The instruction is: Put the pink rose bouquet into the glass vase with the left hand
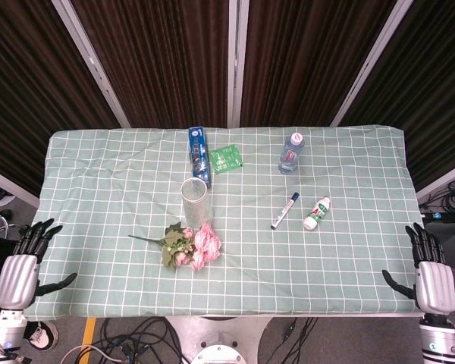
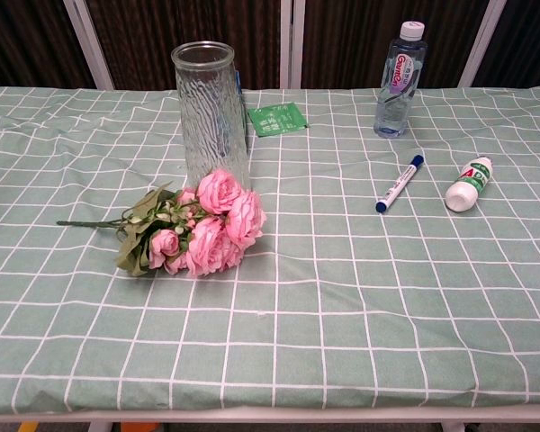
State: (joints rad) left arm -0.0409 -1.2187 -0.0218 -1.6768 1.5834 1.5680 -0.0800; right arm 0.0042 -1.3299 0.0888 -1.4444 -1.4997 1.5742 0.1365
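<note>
The pink rose bouquet (image 1: 189,246) (image 2: 198,228) lies on its side on the green checked cloth, blooms to the right, stems pointing left. Just behind it stands the glass vase (image 1: 196,202) (image 2: 211,115), upright and empty. My left hand (image 1: 23,262) hangs off the table's front-left corner, fingers spread, holding nothing, well left of the bouquet. My right hand (image 1: 431,269) sits off the front-right corner, also spread and empty. Neither hand shows in the chest view.
A blue box (image 1: 199,155) stands behind the vase beside a green packet (image 1: 226,159) (image 2: 277,118). A water bottle (image 1: 290,152) (image 2: 399,79), a blue marker (image 1: 284,210) (image 2: 400,183) and a small white bottle (image 1: 317,213) (image 2: 469,183) lie to the right.
</note>
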